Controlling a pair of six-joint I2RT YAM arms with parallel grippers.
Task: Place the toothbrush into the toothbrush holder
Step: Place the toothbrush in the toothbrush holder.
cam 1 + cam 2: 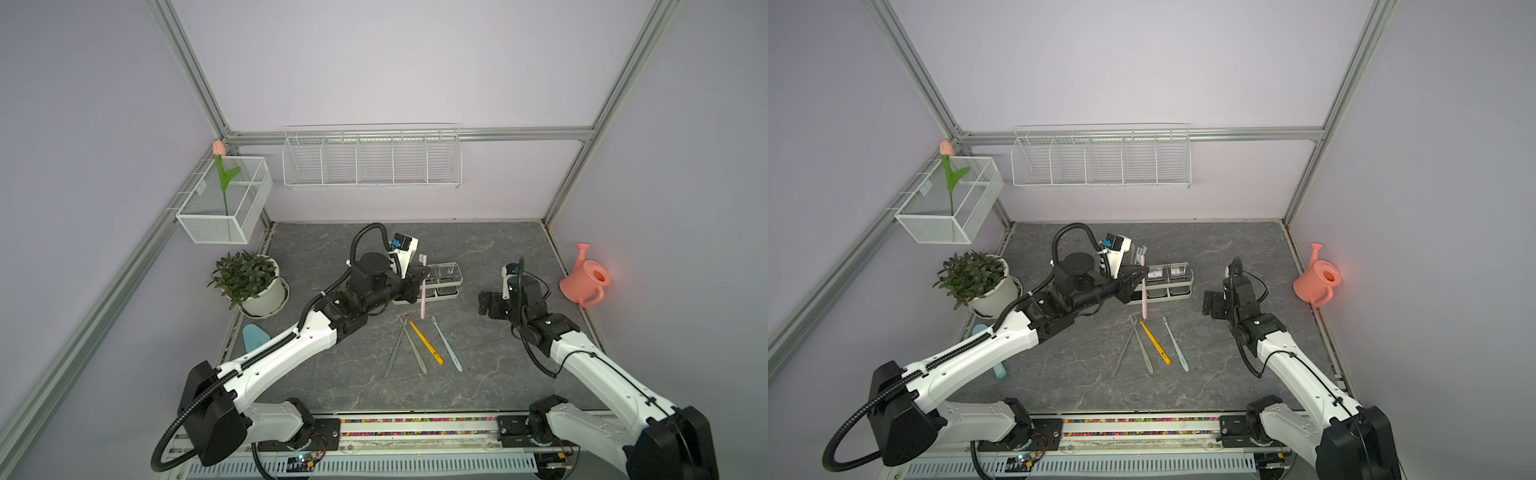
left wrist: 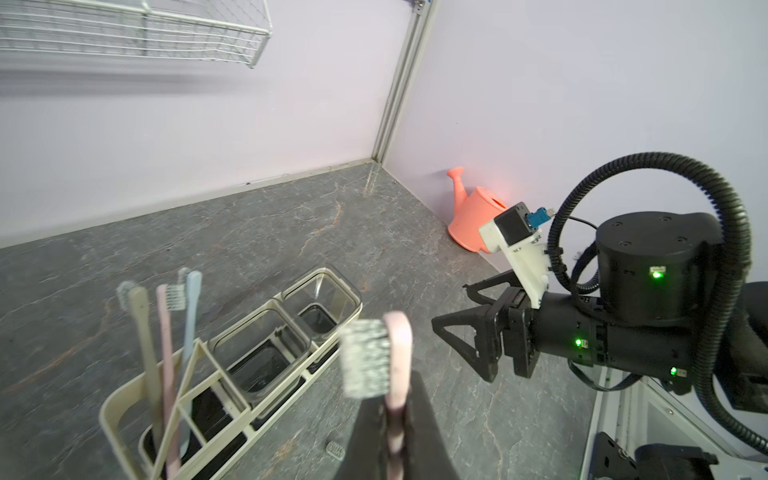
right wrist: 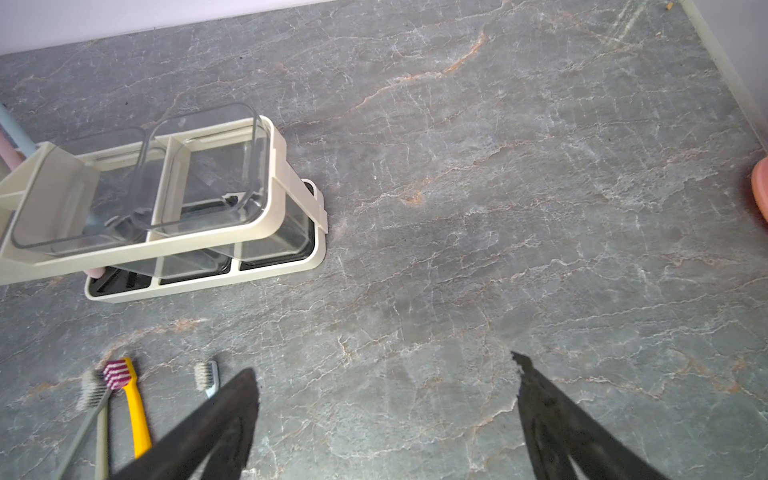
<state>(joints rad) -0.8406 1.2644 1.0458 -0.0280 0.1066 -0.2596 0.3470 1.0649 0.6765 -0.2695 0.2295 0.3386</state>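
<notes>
- While the left gripper [image 2: 392, 401] is clamping the pale pink plastic toothbrush [image 2: 397, 353] by its handle, we are judging the carry nearly done and the lowering not yet begun.
- We are seeing that toothbrush standing close to upright in the closed jaws. Its grey bristle head is rising above the fingers and the longer stretch of handle is hanging below them, clear of the grey marbled tabletop [image 3: 498, 208].
- We are finding the cream-white three-compartment plastic toothbrush holder [image 2: 114, 424] just beside this gripper and lower than it.
- Its end compartment nearest the gripper is holding three slim standing toothbrushes [image 2: 163, 332], while the other two are carrying clear plastic cups [image 3: 259, 166].
- We are reading the long axis as already matching the upward-facing opening, so a short sideways shift and a straight descent are what remain. Whether the handle tip is over the opening, we cannot tell.
- We are noting the right gripper [image 3: 382, 365] hovering empty, jaws spread wide, beyond the holder's far end. The left arm is clearly nearer.
- Four loose toothbrushes [image 1: 426, 343] are lying flat below the left gripper.
</notes>
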